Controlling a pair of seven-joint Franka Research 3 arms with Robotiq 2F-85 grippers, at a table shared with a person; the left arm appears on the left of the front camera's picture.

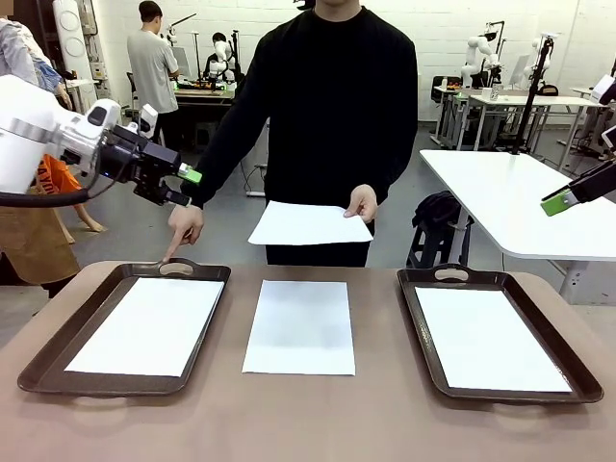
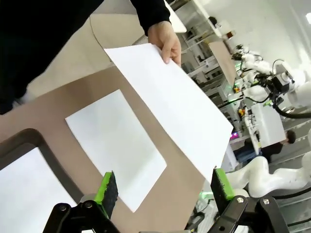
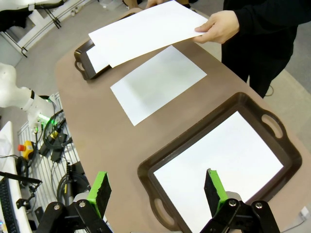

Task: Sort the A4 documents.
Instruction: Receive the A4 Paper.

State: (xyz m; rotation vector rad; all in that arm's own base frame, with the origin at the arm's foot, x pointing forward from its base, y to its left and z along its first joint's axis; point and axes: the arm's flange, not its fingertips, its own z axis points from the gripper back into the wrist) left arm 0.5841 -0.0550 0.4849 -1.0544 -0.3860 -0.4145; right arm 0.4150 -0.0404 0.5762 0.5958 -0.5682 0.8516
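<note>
Bright, even indoor light, faint shadows on the table [image 1: 308, 414], wrist views bowed at the edges.

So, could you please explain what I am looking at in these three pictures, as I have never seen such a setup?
This is a two-armed robot at a table, with a person standing opposite. The front picture looks across the table from the robot's side. The other two come from cameras on each wrist, looking along the green-tipped fingers. The left gripper and right gripper are both open and hold nothing. In the left tray lies a white sheet, and in the right tray a second sheet. A third sheet lies on the table between them. The person's hand holds a fourth sheet above the table, and the other hand points down at the left tray's handle.
</note>
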